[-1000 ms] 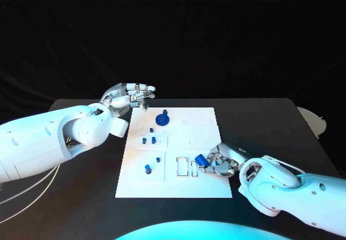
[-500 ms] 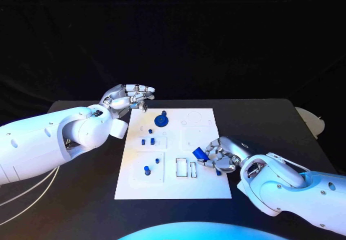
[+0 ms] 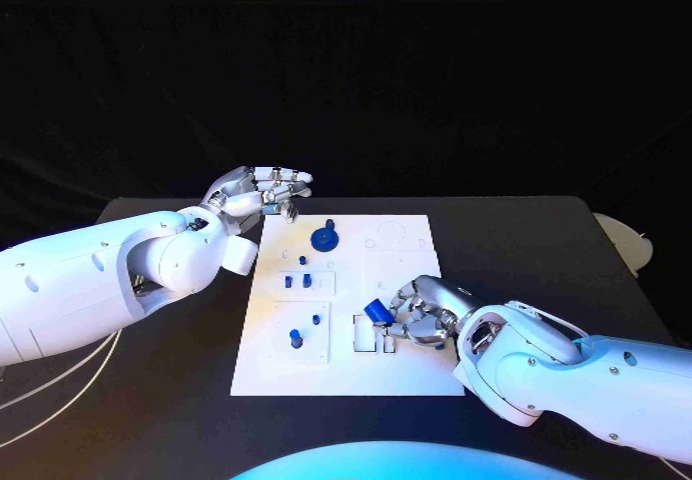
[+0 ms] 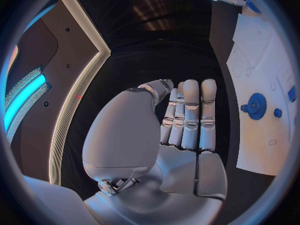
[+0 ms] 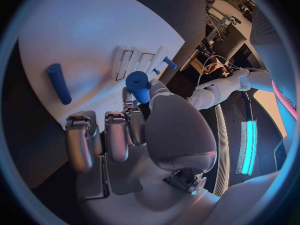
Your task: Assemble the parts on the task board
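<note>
The white task board (image 3: 411, 268) lies in the middle of the black table. My right hand (image 3: 423, 316) is over its near right part and pinches a short blue cylinder (image 3: 376, 310) (image 5: 138, 81) just above the two rectangular slots (image 3: 375, 336). In the right wrist view a loose blue rod (image 5: 59, 83) lies flat on the board (image 5: 94, 30) beside the fingers (image 5: 81, 145). A blue gear (image 3: 326, 240) (image 4: 255, 105) stands at the board's far side. My left hand (image 3: 265, 190) (image 4: 187, 120) hovers by the far left corner, fingers partly curled, holding nothing.
Small blue pegs (image 3: 297, 282) stand in the board's left middle, and others (image 3: 297, 340) stand in its near left. A pale round object (image 3: 632, 243) sits at the table's right edge. Bare black table (image 3: 534, 250) lies to the right of the board.
My right hand has carried the blue cylinder a little leftward by the rectangular slots. The left hand has not moved.
</note>
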`<state>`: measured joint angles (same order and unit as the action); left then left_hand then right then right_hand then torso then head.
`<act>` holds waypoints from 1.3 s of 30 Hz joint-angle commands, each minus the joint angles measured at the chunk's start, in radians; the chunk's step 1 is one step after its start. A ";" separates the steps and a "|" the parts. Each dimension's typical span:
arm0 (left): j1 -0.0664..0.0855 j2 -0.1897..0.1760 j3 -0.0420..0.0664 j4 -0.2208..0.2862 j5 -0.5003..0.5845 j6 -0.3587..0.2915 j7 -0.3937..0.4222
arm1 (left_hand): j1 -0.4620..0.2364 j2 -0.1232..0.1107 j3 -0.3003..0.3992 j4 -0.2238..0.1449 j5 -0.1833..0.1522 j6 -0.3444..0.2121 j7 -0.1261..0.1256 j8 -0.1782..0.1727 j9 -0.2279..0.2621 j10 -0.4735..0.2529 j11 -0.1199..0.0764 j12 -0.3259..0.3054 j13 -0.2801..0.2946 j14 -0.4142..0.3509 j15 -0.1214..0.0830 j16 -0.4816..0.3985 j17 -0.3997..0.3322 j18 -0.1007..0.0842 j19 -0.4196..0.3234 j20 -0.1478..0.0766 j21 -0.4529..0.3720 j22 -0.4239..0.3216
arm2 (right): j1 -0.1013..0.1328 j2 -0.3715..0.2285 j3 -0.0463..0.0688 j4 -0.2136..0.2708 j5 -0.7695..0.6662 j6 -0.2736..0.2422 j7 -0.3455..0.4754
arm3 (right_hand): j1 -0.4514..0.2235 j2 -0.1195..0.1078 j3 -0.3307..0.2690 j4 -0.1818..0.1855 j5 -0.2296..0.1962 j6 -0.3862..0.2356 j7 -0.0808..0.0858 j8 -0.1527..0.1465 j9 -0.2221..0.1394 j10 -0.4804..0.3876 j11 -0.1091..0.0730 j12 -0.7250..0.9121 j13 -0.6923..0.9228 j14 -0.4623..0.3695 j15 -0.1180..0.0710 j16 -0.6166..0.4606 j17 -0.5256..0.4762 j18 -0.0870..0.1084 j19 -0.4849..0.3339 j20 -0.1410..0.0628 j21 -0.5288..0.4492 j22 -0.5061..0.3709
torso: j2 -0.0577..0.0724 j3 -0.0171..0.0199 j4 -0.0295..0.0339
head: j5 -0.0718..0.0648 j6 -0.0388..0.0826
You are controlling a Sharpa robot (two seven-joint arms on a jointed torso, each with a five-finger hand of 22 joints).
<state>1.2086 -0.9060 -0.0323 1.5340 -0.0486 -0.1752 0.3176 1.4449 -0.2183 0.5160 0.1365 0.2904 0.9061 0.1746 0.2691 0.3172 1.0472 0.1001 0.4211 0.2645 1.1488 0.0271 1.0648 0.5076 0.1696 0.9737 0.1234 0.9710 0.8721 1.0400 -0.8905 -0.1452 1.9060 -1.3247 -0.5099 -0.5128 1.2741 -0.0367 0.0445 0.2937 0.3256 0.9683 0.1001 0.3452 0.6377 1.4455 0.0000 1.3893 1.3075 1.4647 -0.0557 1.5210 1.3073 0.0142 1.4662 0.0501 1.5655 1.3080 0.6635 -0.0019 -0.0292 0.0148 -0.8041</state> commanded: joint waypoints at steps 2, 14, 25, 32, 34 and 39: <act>0.000 0.002 0.001 0.004 0.005 0.015 0.006 | -0.002 0.008 0.001 -0.002 0.005 -0.007 0.003 -0.004 0.001 -0.009 0.002 0.006 0.001 -0.008 0.002 -0.005 -0.001 0.006 -0.006 0.001 -0.006 -0.001 | -0.008 0.022 -0.001 -0.013 0.050 0.074 0.004 | -0.023 0.008 -0.003 0.000 0.009 0.045 -0.030 0.010 0.015 0.000 -0.003 -0.009 0.063 0.082 -0.010 0.002 0.142 -0.014 0.105 -0.005 0.005 0.263 | 0.000 0.0000 0.0001 | 0.002 -0.004; 0.000 0.000 0.001 0.005 0.005 0.017 0.004 | -0.002 0.008 0.001 -0.002 0.005 -0.007 0.003 -0.004 0.001 -0.009 0.002 0.006 0.001 -0.008 0.002 -0.005 -0.001 0.006 -0.006 0.001 -0.006 -0.001 | -0.013 0.046 -0.001 -0.032 0.055 0.095 -0.002 | -0.082 0.022 -0.015 0.001 0.011 0.069 -0.041 0.028 0.028 0.005 -0.012 -0.010 0.068 0.083 -0.017 0.004 0.145 -0.014 0.105 -0.011 0.005 0.263 | 0.000 0.0001 -0.0017 | 0.004 -0.008; 0.000 -0.002 0.001 0.007 0.005 0.017 0.003 | -0.002 0.008 0.001 -0.002 0.005 -0.007 0.003 -0.004 0.001 -0.009 0.002 0.006 0.001 -0.008 0.002 -0.005 -0.001 0.006 -0.006 0.001 -0.006 -0.001 | -0.014 0.058 -0.001 -0.047 0.042 0.095 -0.004 | -0.147 0.025 -0.041 0.002 -0.001 0.074 -0.045 0.042 0.040 0.009 -0.016 -0.011 0.074 0.083 -0.021 0.003 0.145 -0.014 0.105 -0.016 0.005 0.263 | 0.000 -0.0006 -0.0009 | 0.004 -0.009; 0.001 -0.004 0.001 0.009 0.005 0.016 0.002 | -0.002 0.009 0.002 -0.002 0.006 -0.008 0.003 -0.004 0.001 -0.010 0.002 0.008 0.002 -0.008 0.002 -0.005 -0.001 0.006 -0.005 0.001 -0.006 -0.001 | -0.013 0.063 -0.001 -0.058 0.031 0.077 -0.005 | -0.230 0.033 -0.119 0.001 -0.150 0.058 -0.043 0.058 0.059 -0.006 -0.014 -0.043 0.054 0.080 -0.020 -0.003 0.132 -0.014 0.105 -0.015 0.005 0.263 | 0.000 -0.0011 0.0001 | 0.004 -0.010; 0.001 -0.005 0.001 0.009 0.005 0.016 0.001 | -0.002 0.009 0.002 -0.002 0.006 -0.008 0.003 -0.004 0.001 -0.010 0.002 0.008 0.002 -0.008 0.002 -0.005 -0.001 0.006 -0.005 0.001 -0.006 -0.001 | -0.012 0.064 -0.001 -0.060 0.028 0.070 -0.004 | -0.237 0.032 -0.141 0.001 -0.172 0.049 -0.040 0.058 0.063 -0.018 -0.012 -0.063 0.038 0.078 -0.018 -0.006 0.125 -0.014 0.105 -0.014 0.005 0.263 | 0.000 -0.0011 -0.0004 | 0.005 -0.010; 0.001 -0.006 0.001 0.010 0.005 0.015 0.000 | -0.002 0.009 0.002 -0.002 0.006 -0.008 0.003 -0.004 0.001 -0.010 0.002 0.008 0.002 -0.008 0.002 -0.005 -0.001 0.006 -0.005 0.001 -0.006 -0.001 | -0.012 0.067 -0.001 -0.062 0.012 0.048 -0.002 | -0.258 0.027 -0.187 0.002 -0.224 0.035 -0.035 0.060 0.068 -0.041 -0.007 -0.105 0.006 0.076 -0.014 -0.012 0.115 -0.011 0.100 -0.010 -0.007 0.259 | 0.000 0.0001 -0.0012 | 0.006 -0.011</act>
<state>1.2086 -0.9126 -0.0324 1.5403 -0.0484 -0.1741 0.3147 1.4449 -0.2183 0.5160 0.1365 0.2904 0.9061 0.1746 0.2692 0.3171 1.0435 0.1039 0.4260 0.2656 1.1488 0.0271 1.0648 0.5077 0.1695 0.9737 0.1235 0.9710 0.8722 1.0284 -0.8252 -0.1461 1.8436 -1.2854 -0.4449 -0.5146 1.0278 -0.0094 -0.1391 0.2953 0.1061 1.0107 0.0644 0.4103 0.7046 1.4112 -0.0053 1.2883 1.3073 1.4647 -0.0702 1.5132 1.3078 0.0142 1.4662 0.0429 1.5655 1.3075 0.6634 -0.0028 -0.0297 0.0202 -0.8150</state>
